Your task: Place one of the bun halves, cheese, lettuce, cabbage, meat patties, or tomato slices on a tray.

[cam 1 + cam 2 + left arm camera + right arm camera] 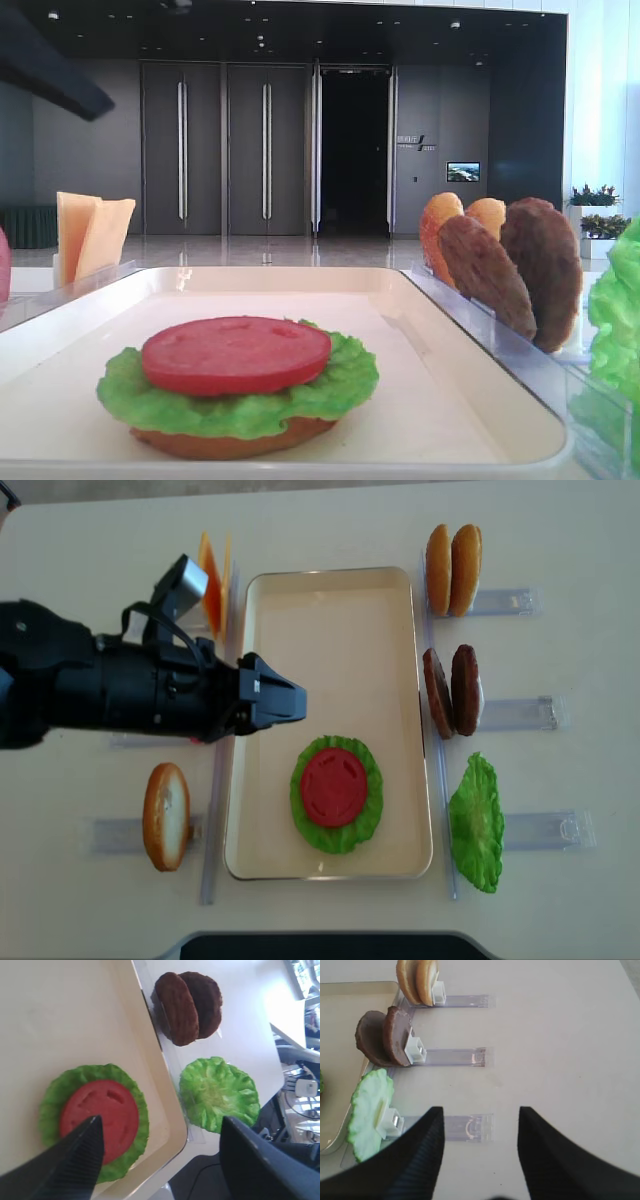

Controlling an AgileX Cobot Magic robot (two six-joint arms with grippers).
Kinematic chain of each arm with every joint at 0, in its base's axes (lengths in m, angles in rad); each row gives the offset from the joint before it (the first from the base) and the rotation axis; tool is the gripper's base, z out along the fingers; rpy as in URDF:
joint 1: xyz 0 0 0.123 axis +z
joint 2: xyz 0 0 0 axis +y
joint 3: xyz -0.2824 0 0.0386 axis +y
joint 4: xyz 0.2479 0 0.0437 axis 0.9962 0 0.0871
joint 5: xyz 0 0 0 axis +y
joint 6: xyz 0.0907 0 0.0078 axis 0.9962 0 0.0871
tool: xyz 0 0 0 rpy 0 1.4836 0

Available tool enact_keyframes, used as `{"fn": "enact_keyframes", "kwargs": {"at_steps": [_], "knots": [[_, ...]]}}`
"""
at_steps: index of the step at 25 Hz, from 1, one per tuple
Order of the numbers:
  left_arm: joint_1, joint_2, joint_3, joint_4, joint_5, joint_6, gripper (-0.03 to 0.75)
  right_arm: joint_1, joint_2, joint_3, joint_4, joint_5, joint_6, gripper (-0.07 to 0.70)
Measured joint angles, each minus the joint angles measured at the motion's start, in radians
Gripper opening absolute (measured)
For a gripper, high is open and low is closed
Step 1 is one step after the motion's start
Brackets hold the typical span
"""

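On the cream tray lies a stack: a red tomato slice on a ruffled lettuce leaf, over a bun half whose edge shows below. My left gripper hovers over the tray's left part, up-left of the stack, open and empty. In the left wrist view, the tomato slice lies under the left fingertip. The right gripper is open and empty above bare table beside a clear stand.
Right of the tray, clear stands hold two bun halves, two meat patties and a lettuce leaf. On the left stand cheese slices and one bun half. The table's front edge runs just below the tray.
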Motion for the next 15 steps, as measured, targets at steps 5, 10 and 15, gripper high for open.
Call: {"fn": "enact_keyframes", "kwargs": {"at_steps": [5, 10, 15], "knots": [[0.061, -0.027, -0.186, 0.423, 0.187, -0.359, 0.545, 0.0, 0.0, 0.0, 0.0, 0.0, 0.0, 0.357], [0.066, -0.027, -0.351, 0.785, 0.415, -0.61, 0.538, 0.0, 0.0, 0.0, 0.0, 0.0, 0.0, 0.357], [0.067, -0.027, -0.416, 1.012, 0.511, -0.727, 0.526, 0.0, 0.0, 0.0, 0.0, 0.0, 0.0, 0.357]]}}
